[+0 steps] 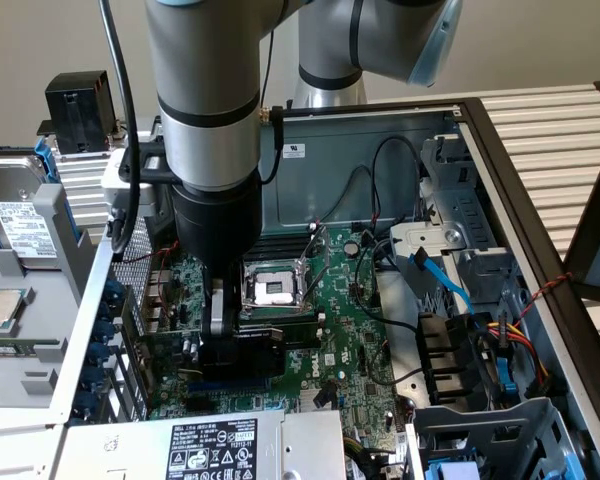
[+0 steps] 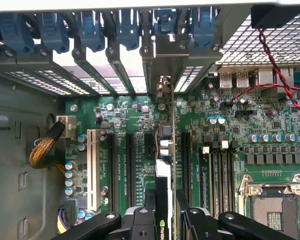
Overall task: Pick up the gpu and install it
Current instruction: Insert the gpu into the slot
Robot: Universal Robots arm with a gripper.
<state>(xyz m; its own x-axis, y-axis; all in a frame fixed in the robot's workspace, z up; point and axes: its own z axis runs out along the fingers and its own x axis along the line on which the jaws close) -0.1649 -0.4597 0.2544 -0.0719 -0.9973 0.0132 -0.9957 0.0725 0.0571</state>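
Note:
The gpu (image 1: 245, 350) stands on edge over the green motherboard (image 1: 355, 330) inside the open computer case, its black shroud facing the front. My gripper (image 1: 223, 325) reaches straight down and is shut on it. In the wrist view the gpu (image 2: 165, 150) appears edge-on, running from between my fingers (image 2: 151, 202) toward the rear slot openings. Its silver bracket (image 2: 162, 60) lies against the case's rear wall. The card sits in line with a blue expansion slot (image 2: 149, 145); whether it is fully seated I cannot tell.
An open CPU socket (image 1: 272, 288) lies just beside the card. Blue slot latches (image 2: 90, 30) line the rear wall, and red and black wires (image 2: 275, 85) cross near the ports. A power supply (image 1: 210, 445) sits at the front, and a hard drive (image 1: 20, 230) rests outside the case.

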